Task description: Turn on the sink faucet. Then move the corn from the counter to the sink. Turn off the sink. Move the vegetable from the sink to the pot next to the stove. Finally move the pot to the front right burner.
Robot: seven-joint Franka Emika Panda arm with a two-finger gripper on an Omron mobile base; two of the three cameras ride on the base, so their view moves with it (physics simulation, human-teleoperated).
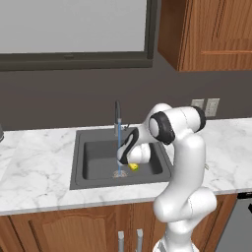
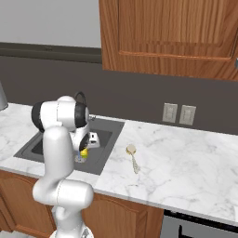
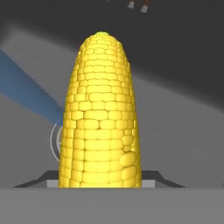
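A dark grey-brown wall (image 1: 59,98) ran behind the white marble tabletop (image 2: 186,158). A wide window (image 1: 74,29) with a dark frame sat above it. Brown wooden upper cabinets (image 2: 172,37) hung beside the window, and two pale wall outlets (image 2: 179,114) were mounted beneath them. Brown wooden doors (image 1: 74,229) closed the lower cabinets.

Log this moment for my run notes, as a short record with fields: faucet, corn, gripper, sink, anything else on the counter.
faucet: sink faucet running, blue stream falling to the drain
corn: corn held over the basin, close to the stream
gripper: gripper down inside the sink, shut on the corn
sink: sink dark basin, wet at the drain
counter: counter bears a spoon right of the sink
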